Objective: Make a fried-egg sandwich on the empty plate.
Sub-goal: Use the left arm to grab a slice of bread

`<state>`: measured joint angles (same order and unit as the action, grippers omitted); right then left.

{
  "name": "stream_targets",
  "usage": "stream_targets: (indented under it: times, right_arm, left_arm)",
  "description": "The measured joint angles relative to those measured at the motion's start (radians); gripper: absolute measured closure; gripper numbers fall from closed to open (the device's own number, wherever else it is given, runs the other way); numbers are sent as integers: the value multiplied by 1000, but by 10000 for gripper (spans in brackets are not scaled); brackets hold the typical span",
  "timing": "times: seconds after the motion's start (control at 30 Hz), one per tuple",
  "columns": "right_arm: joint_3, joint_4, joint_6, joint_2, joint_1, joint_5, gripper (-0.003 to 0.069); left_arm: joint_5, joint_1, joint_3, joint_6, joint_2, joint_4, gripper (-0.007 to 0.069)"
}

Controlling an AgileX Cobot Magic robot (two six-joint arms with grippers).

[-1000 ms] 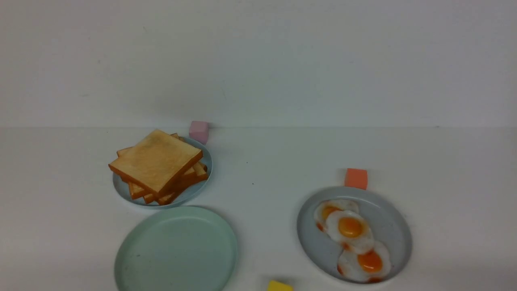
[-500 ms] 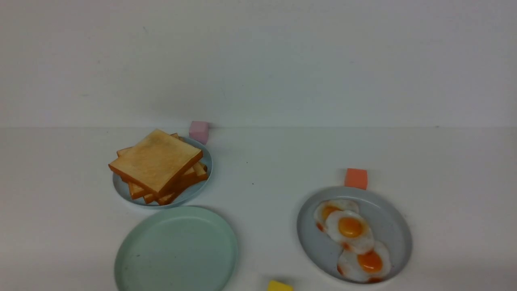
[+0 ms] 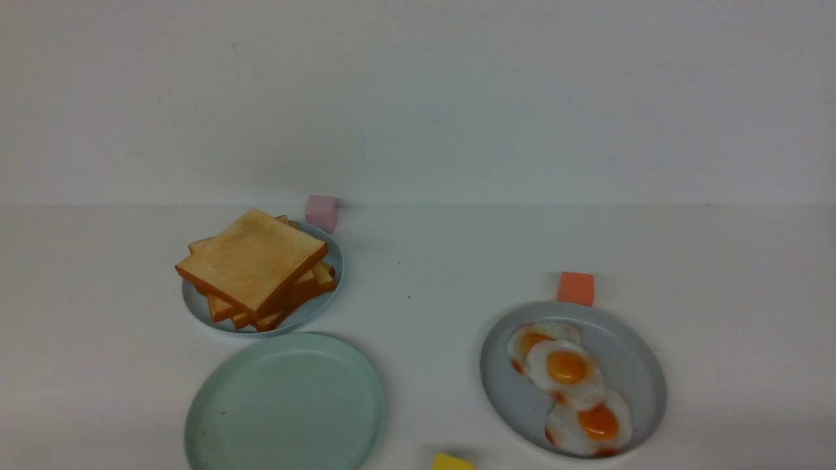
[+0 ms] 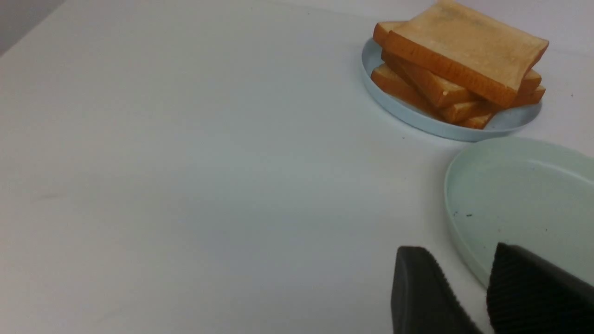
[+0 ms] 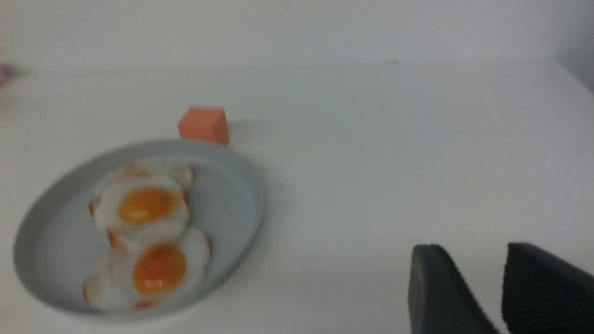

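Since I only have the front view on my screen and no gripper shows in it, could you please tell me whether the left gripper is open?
Observer: Yes, the left wrist view shows the left gripper with its fingertips apart and nothing between them.
Operator: Thank you. And how does the right gripper stand?
Observer: The right gripper is open too, with its fingertips apart and no egg between them.
Operator: Does either one overlap the green plate in your pictures?
Observer: In the left wrist view, one left finger covers part of the rim of the green plate; I cannot tell how high above it that finger is.
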<state>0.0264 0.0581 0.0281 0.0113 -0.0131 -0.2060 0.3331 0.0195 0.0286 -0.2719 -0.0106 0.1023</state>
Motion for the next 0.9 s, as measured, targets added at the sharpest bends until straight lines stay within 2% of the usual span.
stream_targets:
  times: [0.13,0.3,0.47,0.67,0.77,0.8,0.87,0.9]
  right_arm:
    - [0,51,-10,0,0,65,418]
    - [0,159,-102,0,0,78,418]
    - [0,252,-228,0,0,106,418]
    - [0,291,-258,0,0,216,418]
    - [-6,282,-259,0,0,351,418]
    - [-6,282,-259,0,0,355,418]
    - [-62,243,-260,0,0,375,418]
    - [-76,233,-261,0,0,373,418]
  left_arm:
    - [-69,0,0,0,0,0,386]
    - [-162,0,0,-1,0,0,386]
    - [-172,0,0,-1,0,0,386]
    - [-177,0,0,-3,0,-4,386]
    - [-293,0,3,-84,0,-86,386]
    - [-315,0,3,-96,0,-102,386]
    - [-482,0,3,-165,0,-153,386]
    - [-495,0,3,-175,0,-157,386]
